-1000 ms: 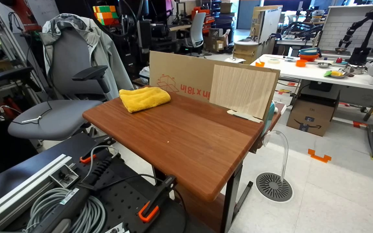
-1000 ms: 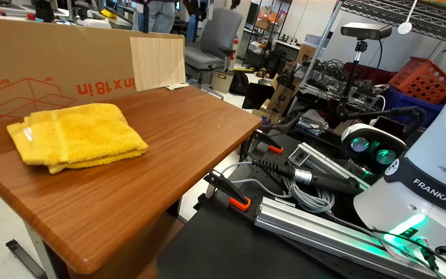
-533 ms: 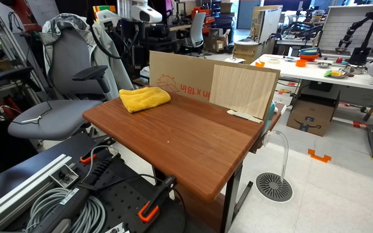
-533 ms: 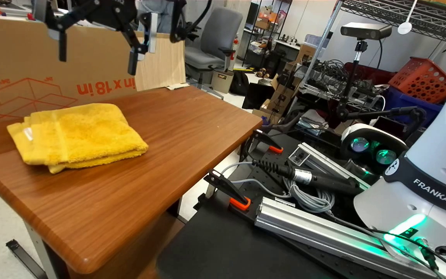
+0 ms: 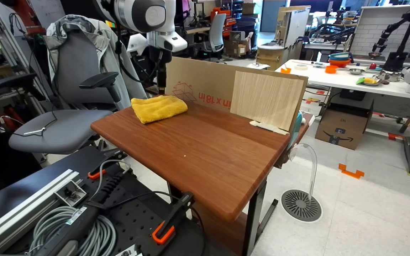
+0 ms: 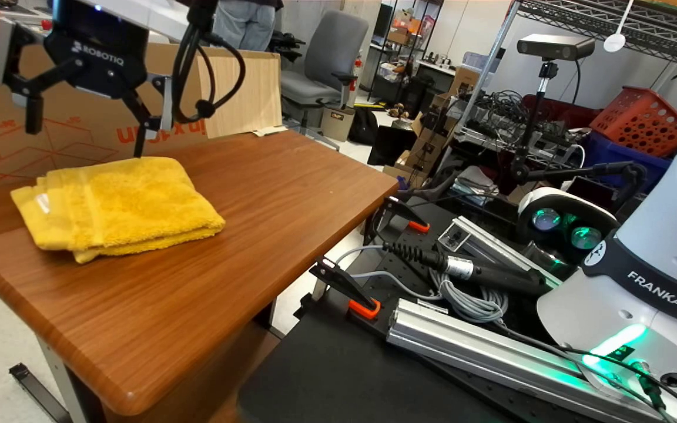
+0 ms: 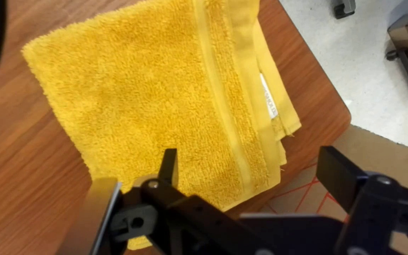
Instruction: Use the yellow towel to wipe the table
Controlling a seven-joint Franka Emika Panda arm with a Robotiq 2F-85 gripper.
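Observation:
The yellow towel lies folded on the brown wooden table. It shows in both exterior views and fills much of the wrist view, with a white tag at one edge. My gripper hangs with fingers downward near the towel's back edge, beside the cardboard. It is open and empty. In the wrist view the gripper has one finger over the towel and the other past its edge, over the cardboard. Neither fingertip touches the towel. In an exterior view the gripper is partly hidden by the wrist.
A cardboard panel stands along the table's back edge, with a light wood-patterned sheet on it. Black-orange clamps and coiled grey cable lie on the black robot base. A grey chair stands close to the table.
My arm has come into view from above. The open gripper has moved down toward the towel and, in an exterior view, leftward. The towel has not moved.

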